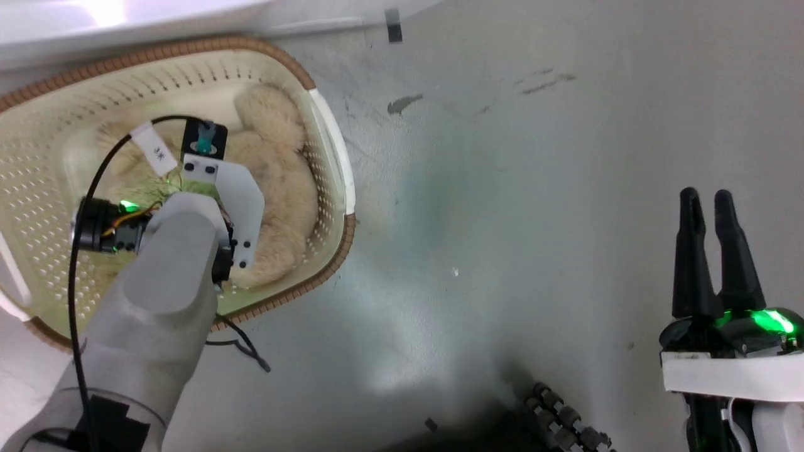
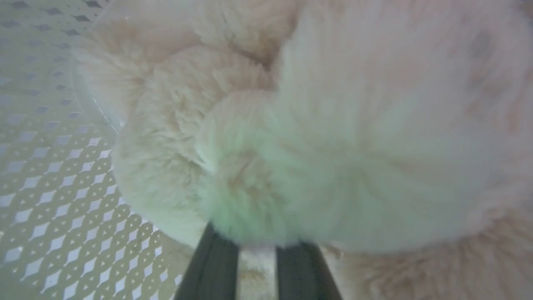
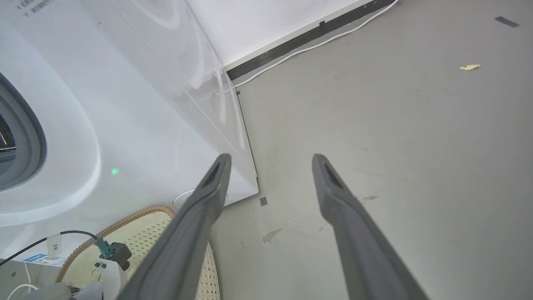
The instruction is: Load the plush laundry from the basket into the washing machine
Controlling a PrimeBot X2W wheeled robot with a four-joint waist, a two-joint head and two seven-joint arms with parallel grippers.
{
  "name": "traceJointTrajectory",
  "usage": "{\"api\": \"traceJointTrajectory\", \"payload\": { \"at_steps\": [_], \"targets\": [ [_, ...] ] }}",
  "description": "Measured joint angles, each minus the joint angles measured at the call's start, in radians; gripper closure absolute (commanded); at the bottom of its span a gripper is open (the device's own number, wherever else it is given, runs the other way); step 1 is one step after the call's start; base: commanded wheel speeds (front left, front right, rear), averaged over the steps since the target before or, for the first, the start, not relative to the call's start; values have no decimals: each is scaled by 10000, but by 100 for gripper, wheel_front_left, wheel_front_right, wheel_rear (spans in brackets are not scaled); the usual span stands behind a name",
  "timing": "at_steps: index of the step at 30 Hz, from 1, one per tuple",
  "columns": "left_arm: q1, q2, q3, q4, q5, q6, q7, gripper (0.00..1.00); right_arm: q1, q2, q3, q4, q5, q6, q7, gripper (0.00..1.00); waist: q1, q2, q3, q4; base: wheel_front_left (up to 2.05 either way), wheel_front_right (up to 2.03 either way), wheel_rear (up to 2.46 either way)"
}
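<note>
Washing machine (image 3: pixel 125 125): white front panel, grey gasket (image 3: pixel 35 141) just at the right wrist view's left edge. Its lower corner sits right beside the basket.
Floor (image 1: pixel 534 188): grey, scuffed, small black tape mark (image 1: pixel 394 28) near the machine.
Basket (image 1: pixel 38 188): on the floor against the washer, cream perforated walls, brown rim.
Plush laundry (image 1: pixel 286 182): inside the basket, curled along the wall toward the robot's right, lumpy limbs bunched together.
Left arm: pale forearm reaches down into the basket, over the plush. Black cable with a white tag (image 1: pixel 156 150) loops off the wrist.
Left gripper (image 2: pixel 257 250): both dark fingers (image 2: pixel 212 266) go straight into the fur, tips buried. Narrow gap between them, pale fluff in it. Can't tell if it's clamped on the plush or only pushed in.
Right gripper (image 1: pixel 706 194): off to the side over bare floor, well apart from the basket, fingers spread, nothing between them. The right wrist view confirms a clear gap.
White cable (image 3: pixel 300 52) runs along the dark baseboard behind the machine.
</note>
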State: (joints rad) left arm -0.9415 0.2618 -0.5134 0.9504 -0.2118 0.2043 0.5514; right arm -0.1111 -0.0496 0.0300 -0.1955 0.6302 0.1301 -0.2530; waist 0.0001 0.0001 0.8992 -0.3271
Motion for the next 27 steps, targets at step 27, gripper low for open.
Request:
{"api": "traceJointTrajectory", "payload": {
  "at_steps": [27],
  "targets": [
    [3334, -1904, 1170, -917, -2894, -1371, -5016, 100, 1358, 2, -754, 1039, -1384, -2, -44, 0, -4, 0, -5773, 2668, 0, 0, 0]
  ]
}}
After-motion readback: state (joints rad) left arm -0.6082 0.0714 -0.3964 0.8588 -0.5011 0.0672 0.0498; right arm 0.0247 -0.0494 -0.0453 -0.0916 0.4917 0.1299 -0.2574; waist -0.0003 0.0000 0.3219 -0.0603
